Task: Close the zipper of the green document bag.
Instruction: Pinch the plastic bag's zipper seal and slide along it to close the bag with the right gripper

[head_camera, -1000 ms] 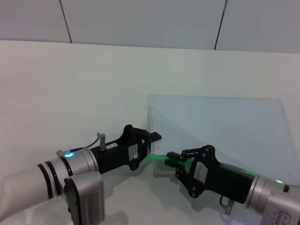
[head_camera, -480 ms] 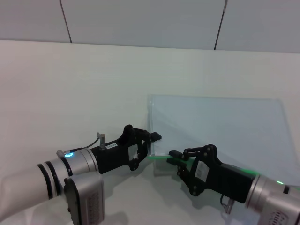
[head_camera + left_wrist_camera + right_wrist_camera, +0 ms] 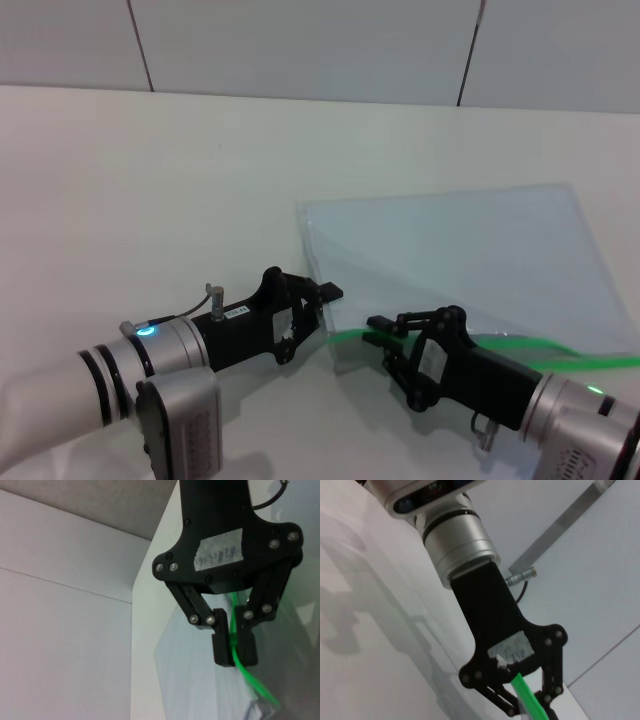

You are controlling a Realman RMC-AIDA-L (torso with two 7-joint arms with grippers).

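**op_remote:** Bag check from my end: large flat translucent bluish-grey document bag is held tilted over the white worktop, thin bright green zipper strip along its near edge.

**bench_guy:** And the arms?

**op_remote:** My left end effector pinches the bag's near corner. My right end effector is clamped on the zipper.

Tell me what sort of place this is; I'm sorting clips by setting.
Probably a lab or test room: a bare white table, plain panelled wall, and only the green document bag between the left gripper and right gripper.
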